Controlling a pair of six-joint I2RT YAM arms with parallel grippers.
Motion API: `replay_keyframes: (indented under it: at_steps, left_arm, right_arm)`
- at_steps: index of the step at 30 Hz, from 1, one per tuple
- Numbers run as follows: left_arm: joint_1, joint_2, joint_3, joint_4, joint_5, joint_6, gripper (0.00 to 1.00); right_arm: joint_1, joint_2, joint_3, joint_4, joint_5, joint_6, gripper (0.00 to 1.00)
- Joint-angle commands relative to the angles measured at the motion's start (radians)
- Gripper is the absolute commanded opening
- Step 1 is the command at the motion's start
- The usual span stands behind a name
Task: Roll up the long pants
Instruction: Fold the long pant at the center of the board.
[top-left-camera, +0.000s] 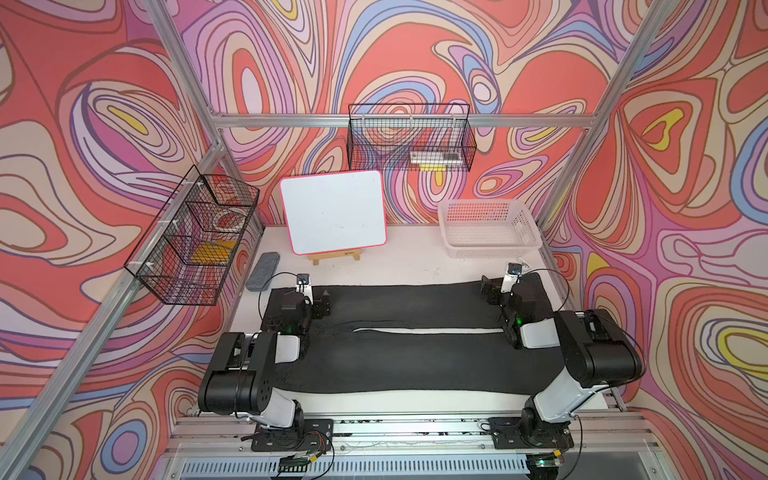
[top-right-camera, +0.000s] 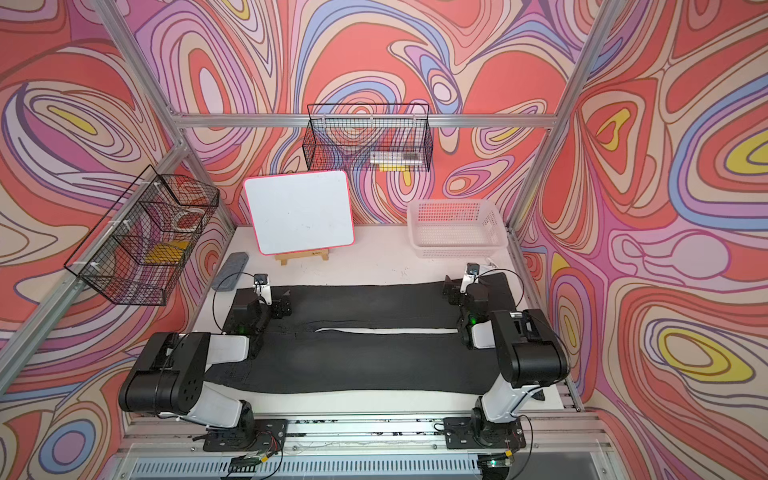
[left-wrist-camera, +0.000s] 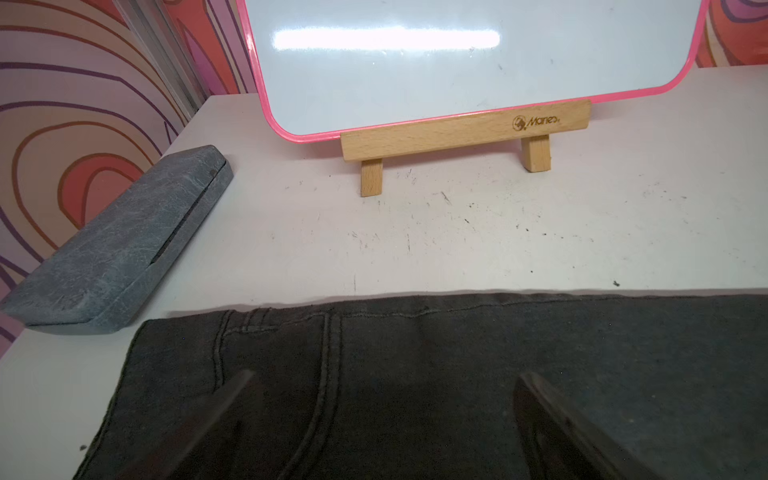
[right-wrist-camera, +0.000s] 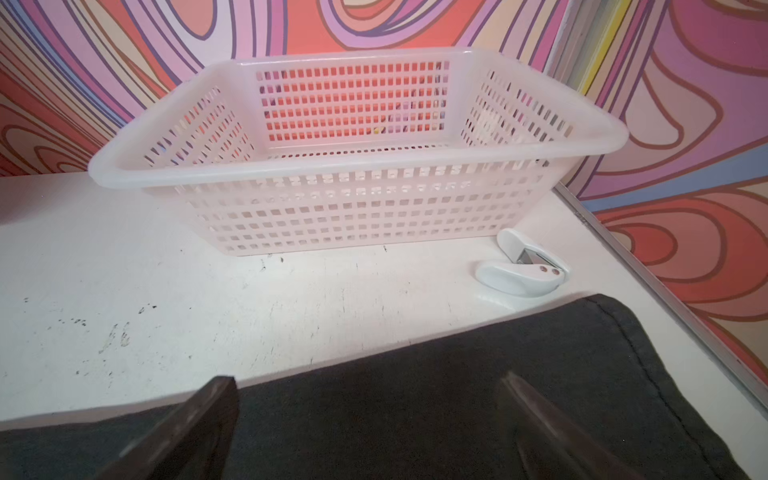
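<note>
the long pants (top-left-camera: 407, 361) are spread flat and unrolled across the surface (top-left-camera: 415, 266), waist at the left end, hems at the right, with a thin strip of surface showing between the two legs. the left claw (left-wrist-camera: 384, 378) is set wide open over the far waistband corner, with nothing gripped; the right claw (right-wrist-camera: 365, 380) is likewise wide and empty over the far hem corner. the opening step is judged to be in hand, as no roll has been started. next, both claws would probably need to be lowered and closed on that far edge, with the grey glasses case and white basket (right-wrist-camera: 316, 166) avoided
</note>
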Motion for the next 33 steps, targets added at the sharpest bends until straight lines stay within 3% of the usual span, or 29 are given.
replay_keyframes:
  at_steps: [1,21,23,25,28,30,33]
  left_arm:
    - [-0.006,0.006,0.014,0.029,-0.011,-0.010,0.99]
    - [-0.002,0.001,0.020,0.019,-0.011,-0.010,0.99]
    - [-0.007,-0.084,0.048,-0.101,-0.163,-0.062,0.99]
    - [-0.013,-0.193,0.132,-0.406,-0.336,-0.171,0.99]
    - [-0.014,-0.175,0.343,-0.810,-0.500,-0.313,0.99]
    - [-0.012,-0.114,0.444,-0.960,-0.520,-0.388,0.98]
    - [-0.004,-0.044,0.493,-0.997,-0.509,-0.482,0.95]
  right_arm:
    - [-0.006,0.014,0.014,0.019,0.009,-0.009,0.98]
    - [-0.009,-0.006,0.033,-0.029,0.003,-0.013,0.98]
    - [0.006,-0.098,0.140,-0.309,0.129,0.022,0.98]
    - [0.006,-0.168,0.292,-0.627,0.298,0.143,0.98]
    - [0.006,-0.174,0.436,-0.867,0.374,0.220,0.98]
    - [0.005,-0.142,0.507,-0.937,0.406,0.243,0.98]
    - [0.005,-0.085,0.589,-1.040,0.418,0.297,0.98]
